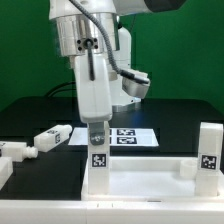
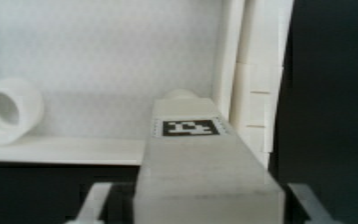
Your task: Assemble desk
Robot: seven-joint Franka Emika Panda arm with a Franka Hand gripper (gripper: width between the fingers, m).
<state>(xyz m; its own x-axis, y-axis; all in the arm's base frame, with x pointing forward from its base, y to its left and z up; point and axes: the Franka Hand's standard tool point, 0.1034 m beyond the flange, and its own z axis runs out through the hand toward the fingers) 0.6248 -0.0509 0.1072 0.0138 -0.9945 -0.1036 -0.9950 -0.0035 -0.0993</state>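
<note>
1. The arm (image 1: 88,55) comes down from above, its wrist pointing down, over the end of the desk at the exterior view's left.
2. The gripper (image 1: 97,128) hangs vertically, its fingers (image 2: 101,203) pressed against opposite sides of a white leg (image 1: 97,165). It is clamped on that leg.
3. The held leg stands upright at the corner of the tabletop (image 1: 150,182), at the exterior view's left, tag facing out.
4. In the wrist view, the leg's far end meets the tabletop's inner face, close to the rim, with a round socket (image 2: 2,110) off to one side.
5. A second leg (image 1: 209,150) stands upright at the tabletop's other end.
6. Two loose legs (image 1: 50,135) lie on the table at the exterior view's left, well apart from the gripper.
7. The marker board (image 1: 135,137) lies flat just behind the gripper.
</note>
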